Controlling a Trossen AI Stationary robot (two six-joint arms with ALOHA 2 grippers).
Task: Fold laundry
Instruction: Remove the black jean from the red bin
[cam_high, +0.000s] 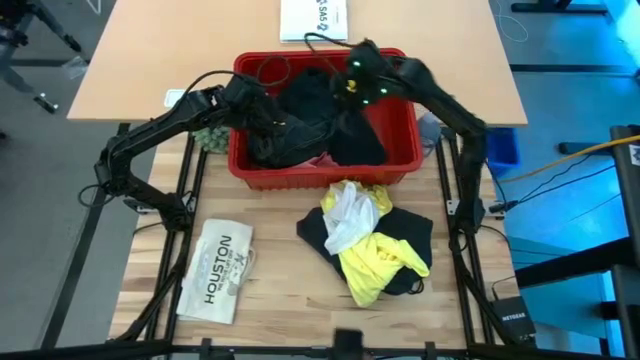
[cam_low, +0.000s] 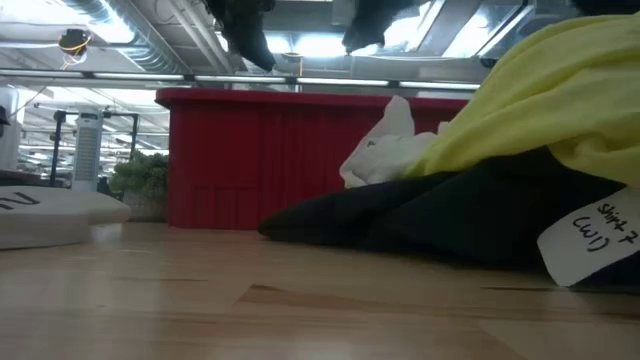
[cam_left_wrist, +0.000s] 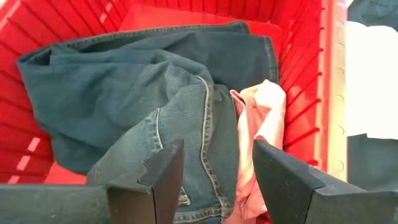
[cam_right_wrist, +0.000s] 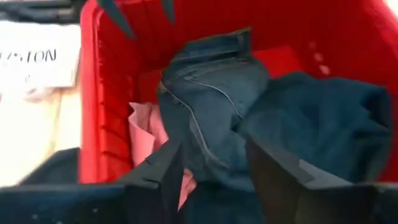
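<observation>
A red basket (cam_high: 320, 178) at the table's far middle holds blue jeans (cam_left_wrist: 143, 93), a darker garment (cam_right_wrist: 323, 118) and a small pink cloth (cam_left_wrist: 261, 124) that lies against the basket's wall. My left gripper (cam_left_wrist: 214, 186) hovers open over the jeans and the pink cloth, coming in from the left. My right gripper (cam_right_wrist: 214, 180) stands open above the jeans (cam_right_wrist: 211, 106), coming in from the right. In front of the basket a white cloth (cam_high: 350, 215) and a yellow T-shirt (cam_high: 375, 260) lie on a black garment (cam_high: 410, 235) on the table.
A flat white item printed HOUSTON (cam_high: 218, 270) lies at the near left. A white sheet (cam_high: 313, 18) sits at the far edge, and something green (cam_high: 210, 135) stands left of the basket. Bare wood shows along the near edge and between the HOUSTON item and the pile.
</observation>
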